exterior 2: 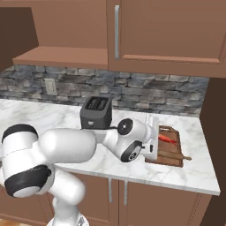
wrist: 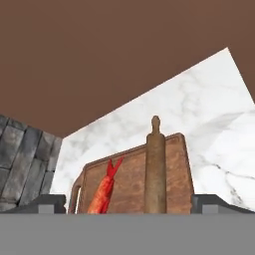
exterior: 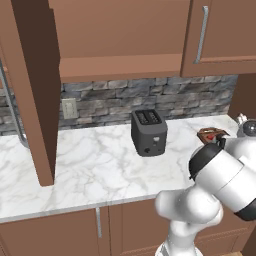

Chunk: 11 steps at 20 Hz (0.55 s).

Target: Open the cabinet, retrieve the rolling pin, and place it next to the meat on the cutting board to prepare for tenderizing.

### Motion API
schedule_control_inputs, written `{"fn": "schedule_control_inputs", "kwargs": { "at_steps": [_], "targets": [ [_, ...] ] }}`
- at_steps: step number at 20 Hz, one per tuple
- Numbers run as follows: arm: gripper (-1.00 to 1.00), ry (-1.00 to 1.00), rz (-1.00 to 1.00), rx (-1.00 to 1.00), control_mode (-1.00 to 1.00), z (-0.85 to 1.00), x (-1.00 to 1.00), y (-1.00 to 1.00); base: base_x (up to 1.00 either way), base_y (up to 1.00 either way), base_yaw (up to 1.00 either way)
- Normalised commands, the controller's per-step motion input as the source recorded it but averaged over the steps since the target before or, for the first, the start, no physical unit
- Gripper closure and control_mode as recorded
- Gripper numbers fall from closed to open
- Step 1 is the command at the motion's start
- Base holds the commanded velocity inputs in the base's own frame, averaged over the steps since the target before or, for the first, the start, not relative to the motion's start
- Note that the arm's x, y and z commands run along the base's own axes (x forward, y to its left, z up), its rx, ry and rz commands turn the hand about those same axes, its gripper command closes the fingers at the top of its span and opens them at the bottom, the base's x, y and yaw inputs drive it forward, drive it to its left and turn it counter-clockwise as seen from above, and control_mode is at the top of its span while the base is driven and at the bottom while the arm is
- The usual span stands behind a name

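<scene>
The rolling pin (wrist: 155, 169) lies flat on the cutting board (wrist: 179, 164), alongside the red meat (wrist: 103, 193) and a small gap from it. From the right base the rolling pin (exterior 2: 175, 155) rests along the near edge of the cutting board (exterior 2: 173, 132), with the meat (exterior 2: 167, 139) behind it. My gripper (exterior 2: 152, 142) hovers at the board's left end, open, its fingertips (wrist: 50, 202) spread wide with nothing between them. The cabinet door (exterior: 32, 90) stands swung open at the left, showing a bare shelf (exterior: 120, 66).
A dark grey toaster (exterior: 148, 132) stands mid-counter, left of the board. The marble counter (exterior: 90, 170) runs left from it. A shut cabinet with a silver handle (exterior 2: 117, 31) hangs above the board. A brown side wall (exterior 2: 216, 132) bounds the counter on the right.
</scene>
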Motion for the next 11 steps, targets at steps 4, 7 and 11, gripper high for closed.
{"fn": "schedule_control_inputs", "kwargs": {
  "at_steps": [4,7,11],
  "targets": [
    [-1.00,-0.14,0.00,-0.07,-1.00,0.47,-0.52,0.00,0.00,0.00,0.00],
    [-1.00,-0.13,0.00,-0.06,-1.00,0.51,-0.55,0.00,0.00,0.00,0.00],
    [-1.00,-0.14,0.00,-0.05,-1.00,0.57,-0.62,-0.03,0.00,0.00,0.00]
  ]
}}
